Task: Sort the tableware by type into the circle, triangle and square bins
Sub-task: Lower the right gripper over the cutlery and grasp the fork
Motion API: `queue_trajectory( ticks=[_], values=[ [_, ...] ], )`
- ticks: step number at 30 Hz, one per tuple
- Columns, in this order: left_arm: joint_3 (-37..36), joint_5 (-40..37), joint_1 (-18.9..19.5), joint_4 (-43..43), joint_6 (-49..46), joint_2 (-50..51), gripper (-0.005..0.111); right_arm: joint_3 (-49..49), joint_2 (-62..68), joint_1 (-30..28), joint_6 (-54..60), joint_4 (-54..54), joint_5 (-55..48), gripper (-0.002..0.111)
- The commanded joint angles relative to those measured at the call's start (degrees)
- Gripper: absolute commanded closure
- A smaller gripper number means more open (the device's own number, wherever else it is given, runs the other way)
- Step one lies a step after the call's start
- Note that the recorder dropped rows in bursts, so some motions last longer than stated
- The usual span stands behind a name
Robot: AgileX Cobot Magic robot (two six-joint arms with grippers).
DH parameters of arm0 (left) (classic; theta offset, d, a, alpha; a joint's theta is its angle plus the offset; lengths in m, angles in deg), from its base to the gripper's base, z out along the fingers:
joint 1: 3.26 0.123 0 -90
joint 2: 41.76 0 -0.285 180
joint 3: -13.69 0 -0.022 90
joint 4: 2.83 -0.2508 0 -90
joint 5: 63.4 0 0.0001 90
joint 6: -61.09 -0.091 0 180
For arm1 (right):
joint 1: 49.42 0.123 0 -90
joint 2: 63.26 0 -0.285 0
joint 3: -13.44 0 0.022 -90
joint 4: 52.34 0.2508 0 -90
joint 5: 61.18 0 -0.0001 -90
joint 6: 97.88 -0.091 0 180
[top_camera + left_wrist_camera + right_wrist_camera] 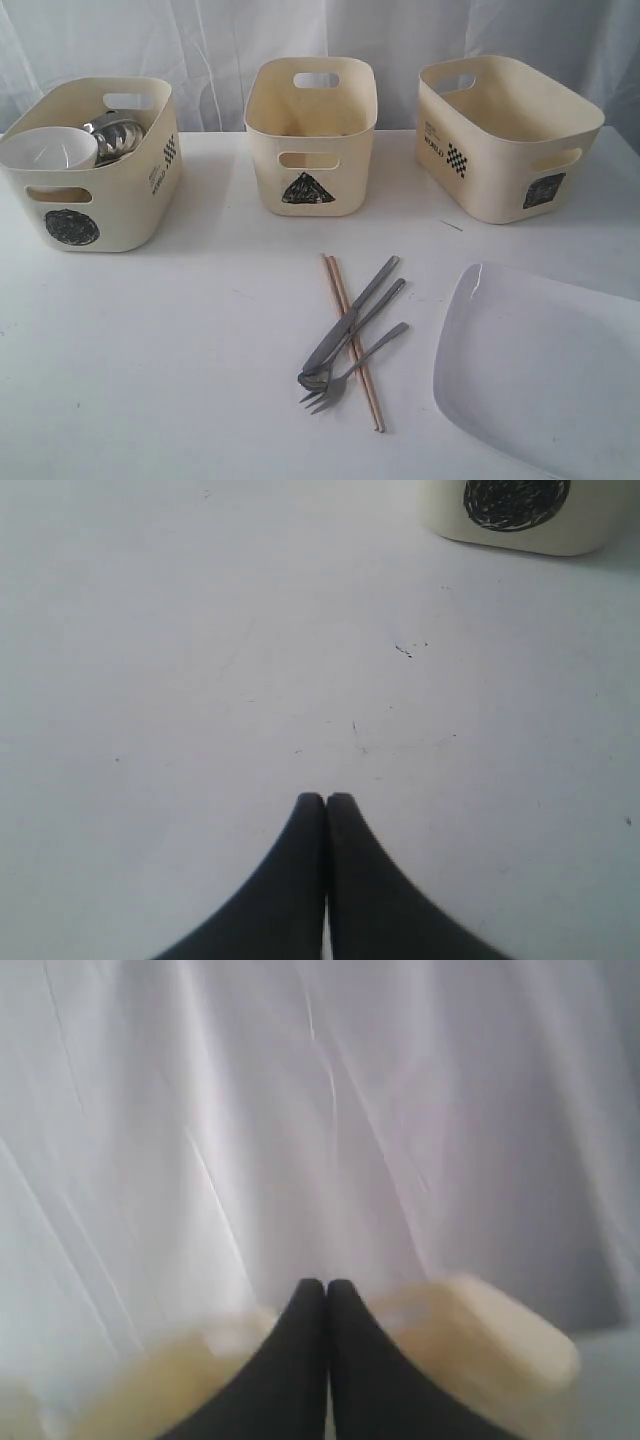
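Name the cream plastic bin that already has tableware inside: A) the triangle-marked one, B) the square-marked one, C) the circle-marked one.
C: the circle-marked cream bin holds a white bowl and shiny steel ware, while the triangle-marked bin and square-marked bin show nothing inside.

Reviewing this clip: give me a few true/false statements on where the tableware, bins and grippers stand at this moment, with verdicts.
1. The white bowl sits in the circle bin. True.
2. The chopsticks are inside a bin. False: they lie on the table, crossed by the metal cutlery.
3. The white plate lies on the table, outside every bin. True.
4. The left gripper is open. False: it is shut, holding nothing, above bare table.
5. The square bin stands in the middle. False: the triangle bin is in the middle; the square bin is on the right.
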Motion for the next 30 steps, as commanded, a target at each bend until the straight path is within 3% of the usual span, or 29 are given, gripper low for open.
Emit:
queue_trajectory(
  ticks=[1,4,6,10,14,17,20,25,30],
  values=[
    [-0.7,-0.9,-0.1,0.5,0.0,-0.3,0.106,-4.5,23.5,-0.2,15.4,-13.8,-18.9,0.108],
    [-0.7,-0.9,-0.1,0.5,0.0,-0.3,0.106,-8.5,39.1,-0.2,18.0,-12.5,-33.4,0.108],
    [-0.7,-0.9,-0.1,0.5,0.0,-0.3,0.106,-10.7,41.7,1.0,18.9,-0.6,-41.2,0.108],
    [-0.7,-0.9,-0.1,0.5,0.0,-0.3,0.106,-14.8,36.1,9.6,40.5,13.8,-51.9,0.108],
    [-0.7,-0.9,-0.1,0.5,0.0,-0.3,0.106,-26.3,34.7,20.6,66.4,28.4,-77.4,0.108],
    [-0.7,-0.9,-0.1,0.5,0.0,-0.3,0.106,-36.6,45.5,23.1,68.6,26.9,-90.4,0.108],
    [-0.7,-0.9,-0.1,0.5,0.0,-0.3,0.106,-43.7,53.0,24.5,81.3,27.1,-90.4,0.108],
    [-0.7,-0.9,-0.1,0.5,0.0,-0.3,0.106,-45.0,56.7,24.5,102.4,26.9,-89.6,0.107],
    [-0.7,-0.9,-0.1,0.5,0.0,-0.3,0.106,-45.0,59.2,24.5,109.6,26.9,-87.2,0.091]
  ],
)
